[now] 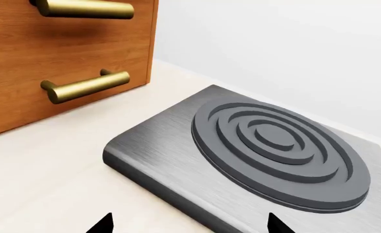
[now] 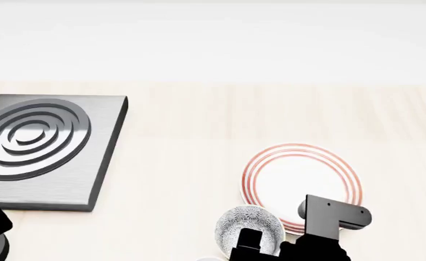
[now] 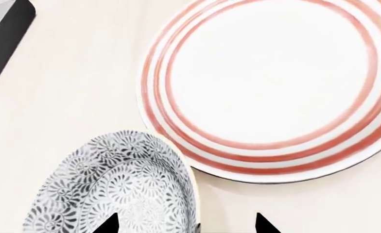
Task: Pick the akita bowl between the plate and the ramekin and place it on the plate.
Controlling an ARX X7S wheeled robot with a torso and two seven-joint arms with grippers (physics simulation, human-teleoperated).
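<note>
The akita bowl stands on the pale counter, touching the near left rim of the plate, a white plate with red rings. In the right wrist view the speckled bowl lies beside the plate. My right gripper is open and straddles the bowl's rim, one fingertip over the bowl's inside and the other over bare counter. My left gripper is open with nothing in it, near the corner of a burner. The ramekin's edge just shows at the bottom of the head view.
A grey metal burner slab with raised rings lies at the left; the left wrist view shows this slab too. Beside it is a wooden cabinet with brass handles. A white wall runs along the back.
</note>
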